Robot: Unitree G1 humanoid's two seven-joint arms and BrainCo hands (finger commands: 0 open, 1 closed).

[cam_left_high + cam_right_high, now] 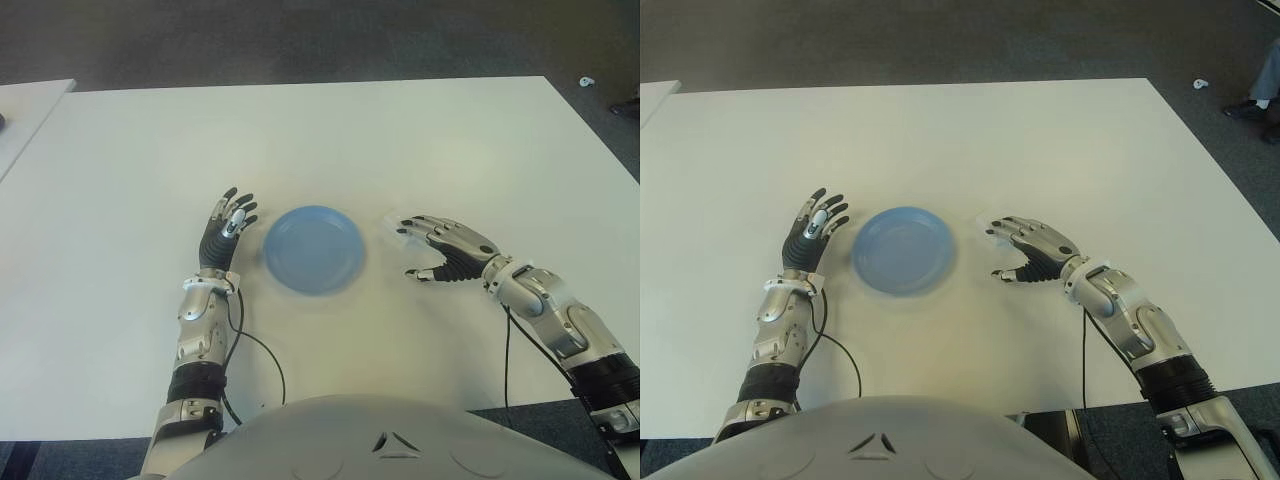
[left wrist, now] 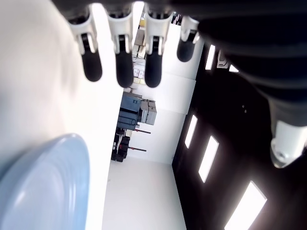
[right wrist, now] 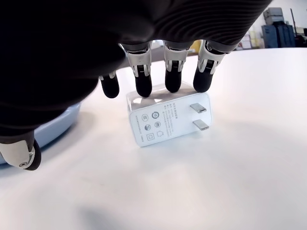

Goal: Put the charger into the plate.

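White table (image 1: 330, 140), bare around plate. Nearest, right hand (image 1: 447, 250), fingers (image 3: 172, 72) spread, tips touching white charger (image 3: 168, 117) flat on table, not gripping. Just beside, left of charger, blue plate (image 1: 313, 248). Left of plate, left hand (image 1: 226, 228), fingers extended, holding nothing.

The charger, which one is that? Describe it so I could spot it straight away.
On the white table, find the round blue plate near the middle. Just to its right the right hand hovers, fingers spread. The charger lies on the table under those fingertips, outside the plate: a small white cube with two flat metal prongs and printed symbols, almost the table's colour.
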